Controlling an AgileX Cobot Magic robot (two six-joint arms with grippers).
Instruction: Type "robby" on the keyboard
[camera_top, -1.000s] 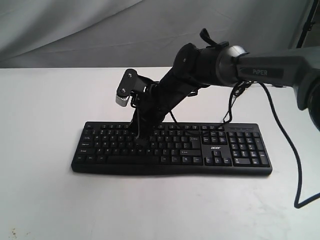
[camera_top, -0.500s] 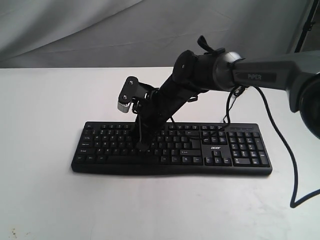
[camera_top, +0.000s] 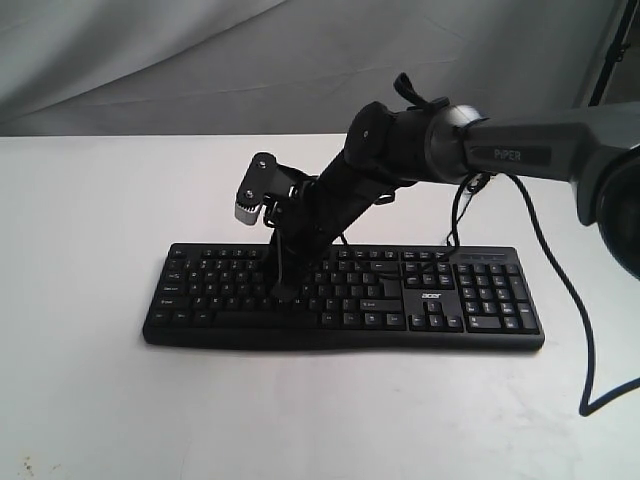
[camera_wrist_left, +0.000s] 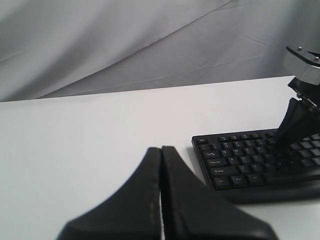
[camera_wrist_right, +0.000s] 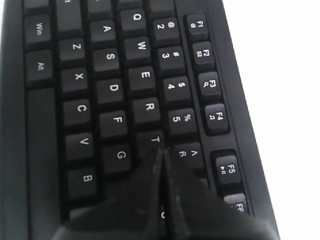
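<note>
The black keyboard (camera_top: 480, 300) lies flat on the white table, number pad and "acer" logo on the right. My right gripper (camera_top: 283, 293) reaches down across the middle onto its letter keys, jaws shut with nothing between them. In the right wrist view the shut tips (camera_wrist_right: 161, 150) end just past the T key (camera_wrist_right: 155, 140), beside 6, and they hide the keys beneath; whether a key is pressed cannot be told. My left gripper (camera_wrist_left: 161, 148) is shut and empty, hovering over bare table off the end of the keyboard (camera_wrist_left: 235, 160) with the Esc key. The exterior view does not show it.
The keyboard's thin black cable (camera_top: 455, 215) runs off behind it towards the right arm. A thicker black arm cable (camera_top: 590, 340) loops down at the right. A grey cloth backdrop (camera_top: 150, 60) stands behind the table's far edge.
The right arm's tip dropped a little lower on the keys; over the last half second it has hardly moved.
</note>
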